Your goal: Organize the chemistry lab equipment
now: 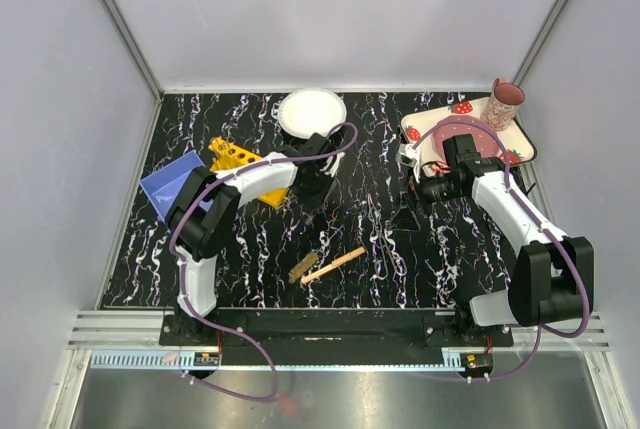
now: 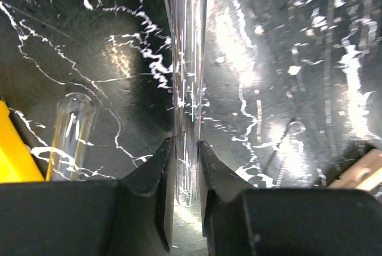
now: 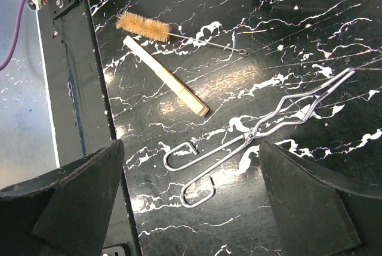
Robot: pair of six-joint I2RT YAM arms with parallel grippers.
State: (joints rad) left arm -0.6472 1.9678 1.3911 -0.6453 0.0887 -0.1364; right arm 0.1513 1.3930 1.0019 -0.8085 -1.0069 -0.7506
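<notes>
My left gripper [image 2: 186, 145] is shut on a slender clear tube [image 2: 187, 77] that points away from the wrist over the black marbled table. In the top view this gripper [image 1: 318, 189] is just right of the yellow rack [image 1: 240, 162]. A second clear tube [image 2: 71, 130] lies beside the rack's edge [image 2: 13, 154]. My right gripper [image 3: 191, 145] is open and empty above thin metal tongs [image 3: 262, 129]. The brown brush [image 3: 143, 27] and the pale wooden stick [image 3: 167, 78] lie beyond them, and both also show near the front in the top view, the brush [image 1: 303, 267] left of the stick [image 1: 335, 265].
A blue bin [image 1: 172, 184] sits left of the rack. A round white plate [image 1: 311, 111] is at the back centre. A strawberry-printed tray [image 1: 420, 131] with a pink cup [image 1: 503, 104] is at the back right, behind my right gripper [image 1: 408, 211].
</notes>
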